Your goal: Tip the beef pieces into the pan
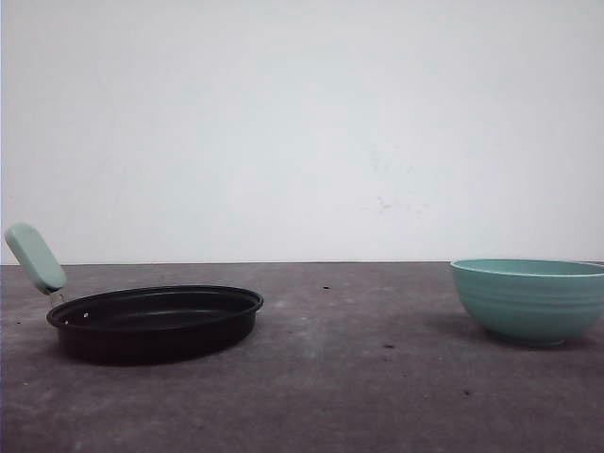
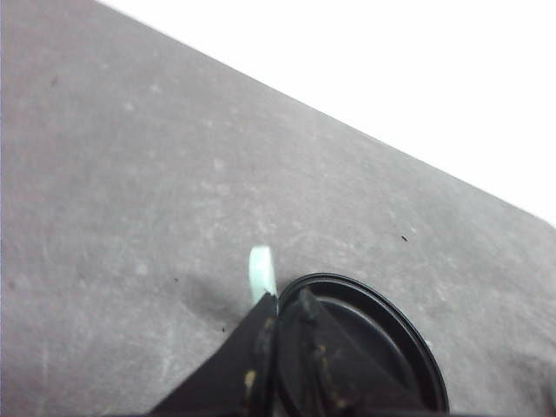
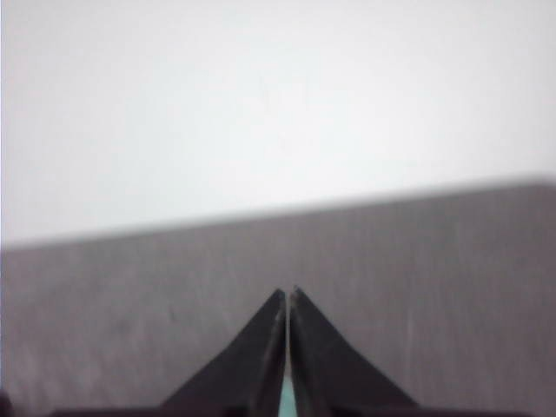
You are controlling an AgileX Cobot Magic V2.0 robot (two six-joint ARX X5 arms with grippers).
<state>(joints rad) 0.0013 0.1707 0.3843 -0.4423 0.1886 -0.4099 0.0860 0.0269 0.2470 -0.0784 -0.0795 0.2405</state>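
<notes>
Shallow round black frying pan (image 1: 156,321) sat left on grey table (image 1: 359,377), ribbed teal bowl (image 1: 530,299) right. Left gripper (image 2: 287,300) and right gripper (image 3: 287,294) were both closed, holding nothing.

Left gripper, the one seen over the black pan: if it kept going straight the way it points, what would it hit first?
Probably the pan: the shut left gripper points at its near rim, beside the mint-green handle. Depth is unclear, so it might instead pass over onto the grey table.
</notes>
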